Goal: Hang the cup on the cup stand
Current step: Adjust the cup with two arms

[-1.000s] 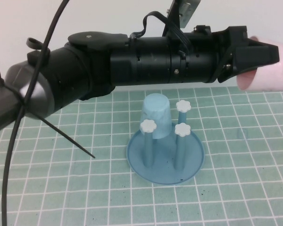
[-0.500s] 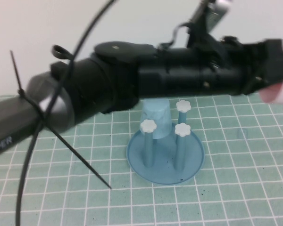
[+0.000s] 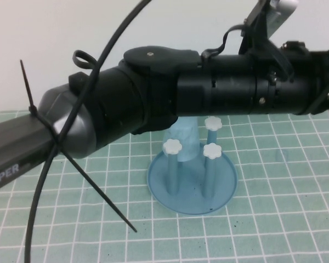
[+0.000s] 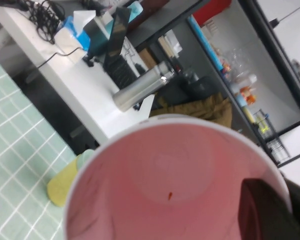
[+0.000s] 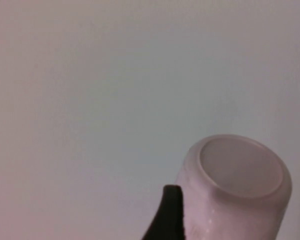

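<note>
The cup (image 4: 165,185), pale pink with a darker pink inside, is held in the air at the far right edge of the high view, to the right of the cup stand (image 3: 170,186) and above it, touching no peg. The left gripper (image 4: 270,210), at the end of the left arm (image 3: 208,93) stretched across the scene, is clamped on the cup's wall, one dark finger inside the rim. The right gripper (image 5: 169,215) sits just beside the cup's base; how it stands cannot be told. A light blue cup (image 3: 185,143) sits upside down on a rear peg of the stand, on the green grid mat (image 3: 285,219)
</note>
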